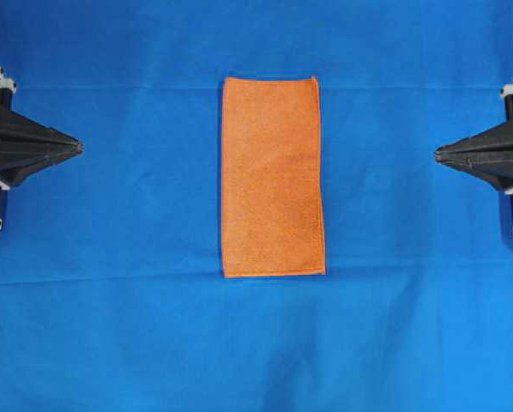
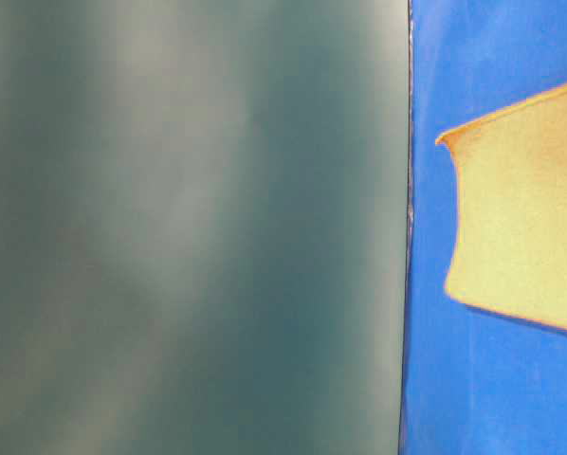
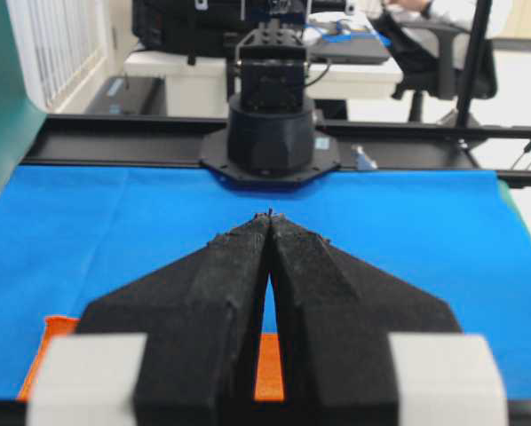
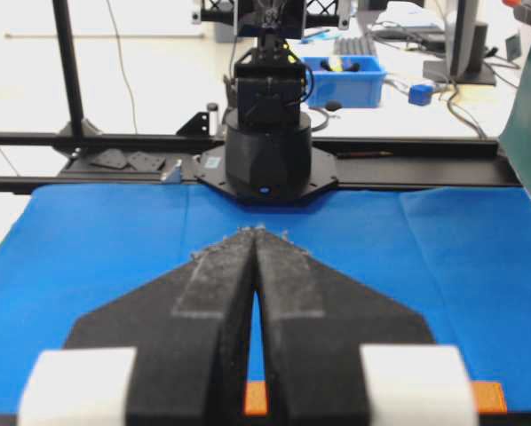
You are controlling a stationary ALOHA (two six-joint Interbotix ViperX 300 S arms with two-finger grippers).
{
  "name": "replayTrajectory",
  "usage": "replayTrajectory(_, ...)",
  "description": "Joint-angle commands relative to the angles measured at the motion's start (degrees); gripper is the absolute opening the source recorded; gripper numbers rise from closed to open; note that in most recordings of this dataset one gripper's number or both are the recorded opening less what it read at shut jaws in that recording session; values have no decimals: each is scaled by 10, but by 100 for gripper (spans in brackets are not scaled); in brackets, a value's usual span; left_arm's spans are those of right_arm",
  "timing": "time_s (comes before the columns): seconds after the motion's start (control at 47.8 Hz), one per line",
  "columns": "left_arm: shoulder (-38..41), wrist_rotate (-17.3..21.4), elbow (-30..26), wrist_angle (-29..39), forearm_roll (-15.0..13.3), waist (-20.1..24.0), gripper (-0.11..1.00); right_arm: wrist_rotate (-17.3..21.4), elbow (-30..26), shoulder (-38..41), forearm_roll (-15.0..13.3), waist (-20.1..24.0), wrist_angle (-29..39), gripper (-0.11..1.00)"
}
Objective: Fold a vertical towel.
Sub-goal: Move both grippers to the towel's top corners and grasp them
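The orange towel [image 1: 273, 177] lies flat and unfolded at the middle of the blue cloth, its long side running top to bottom in the overhead view. Its corner also shows in the table-level view [image 2: 521, 209]. My left gripper [image 1: 78, 148] is shut and empty at the left edge, well away from the towel. My right gripper [image 1: 438, 154] is shut and empty at the right edge. In the left wrist view the shut gripper [image 3: 269, 216] hides most of the towel [image 3: 57, 333]. In the right wrist view the shut gripper [image 4: 255, 232] lets only slivers of towel [image 4: 489, 396] show.
A large blue cloth [image 1: 111, 326] covers the table. Each wrist view shows the opposite arm's black base [image 3: 270, 142] [image 4: 267, 151] at the far edge. A dark blurred panel [image 2: 189, 227] fills the left of the table-level view.
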Motion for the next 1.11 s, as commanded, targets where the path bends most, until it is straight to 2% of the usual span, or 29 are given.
replayTrajectory(0.0,21,-6,-27,-8,-15,2,0,4,-19,11,2,-11,-1,0)
replayTrajectory(0.084,45,-4,-39,-13,-14,9,0,7,-28,24,11,-33,22,0)
replayTrajectory(0.209,105,-8,-52,-30,-18,37,0,20,-47,65,36,-97,66,0)
replayTrajectory(0.314,162,-18,-64,-47,-21,63,0,26,-58,111,37,-140,84,0)
replayTrajectory(0.44,236,-49,-91,-52,-21,103,0,27,-77,184,37,-185,89,0)
replayTrajectory(0.628,345,-60,-132,-57,-21,150,1,21,-126,308,34,-228,96,1)
replayTrajectory(0.67,374,-60,-143,-59,-21,163,6,21,-140,334,33,-233,99,2)
replayTrajectory(0.712,397,-60,-152,-59,-21,172,16,21,-155,359,29,-238,105,9)
replayTrajectory(0.859,476,-59,-190,-59,-20,198,61,21,-201,447,18,-258,123,52)
replayTrajectory(0.921,504,-55,-202,-59,-19,207,76,21,-215,479,17,-264,127,62)
replayTrajectory(0.963,520,-54,-209,-59,-19,213,80,21,-224,498,17,-267,127,62)
replayTrajectory(1.089,574,-53,-227,-62,-18,229,75,21,-246,546,13,-272,127,59)
